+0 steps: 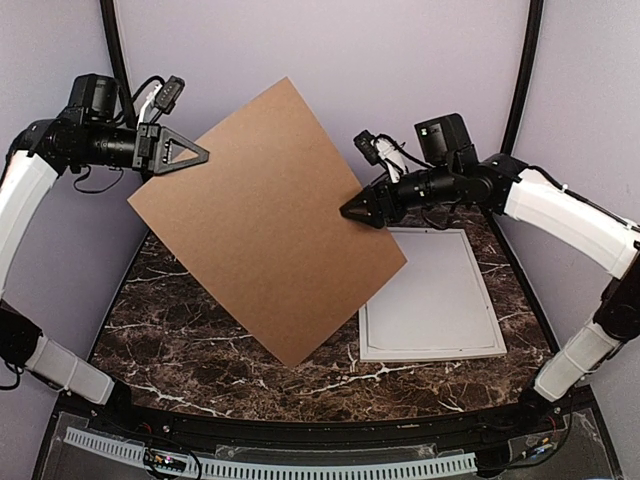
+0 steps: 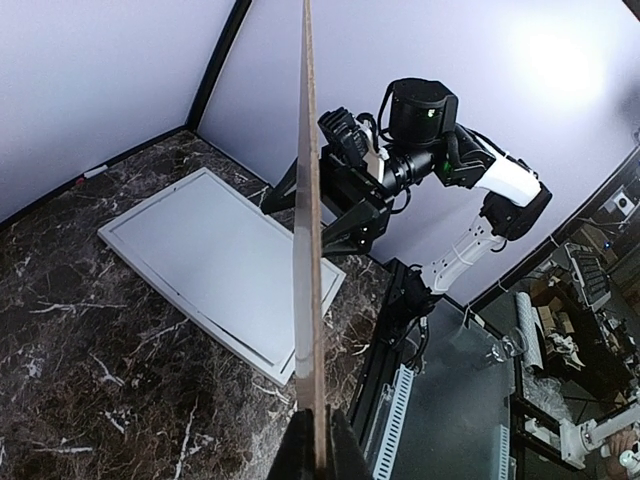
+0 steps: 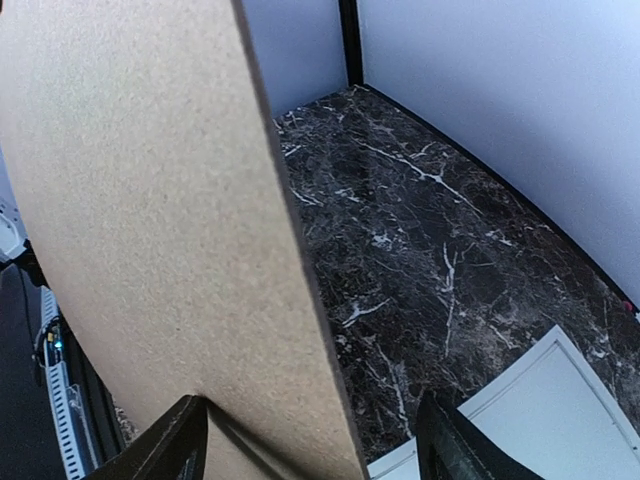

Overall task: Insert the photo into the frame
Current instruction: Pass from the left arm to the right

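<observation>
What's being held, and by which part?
The brown board, pinched at one edge by the left gripper; the right gripper straddles an adjacent edge, open.

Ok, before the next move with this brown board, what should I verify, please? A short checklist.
1. Grip of the left claw on the brown board: ok, clamped on its edge.
2. Grip of the right claw on the board: not ok, its jaws stand open around the edge.
3. Board lifted off the table: ok, held tilted in the air.
4. The frame lying flat on the table: ok.
5. Place of the photo: not ok, it shows in no view.
6. What the frame holds: no photo, its inside is plain white.
</observation>
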`<action>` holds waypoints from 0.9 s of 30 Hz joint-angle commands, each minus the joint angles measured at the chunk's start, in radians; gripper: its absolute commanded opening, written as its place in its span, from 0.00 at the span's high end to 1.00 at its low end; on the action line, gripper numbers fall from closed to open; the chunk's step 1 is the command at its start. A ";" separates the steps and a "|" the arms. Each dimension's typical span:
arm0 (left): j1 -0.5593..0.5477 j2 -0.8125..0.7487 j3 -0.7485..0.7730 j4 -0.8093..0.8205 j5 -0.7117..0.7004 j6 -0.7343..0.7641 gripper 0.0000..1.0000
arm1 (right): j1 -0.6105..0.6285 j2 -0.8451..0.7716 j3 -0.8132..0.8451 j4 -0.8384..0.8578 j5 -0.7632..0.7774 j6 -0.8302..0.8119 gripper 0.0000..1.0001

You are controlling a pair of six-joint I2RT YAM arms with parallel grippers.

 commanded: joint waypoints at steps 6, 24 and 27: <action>-0.009 -0.035 -0.031 0.104 0.164 -0.028 1.00 | -0.038 -0.060 0.034 -0.062 -0.281 -0.085 0.45; -0.026 0.011 -0.116 0.127 0.160 -0.021 1.00 | -0.069 0.024 0.101 -0.182 -0.543 -0.139 0.82; -0.026 0.023 -0.117 0.148 0.143 -0.033 0.97 | -0.097 0.004 0.067 -0.164 -0.559 -0.118 1.00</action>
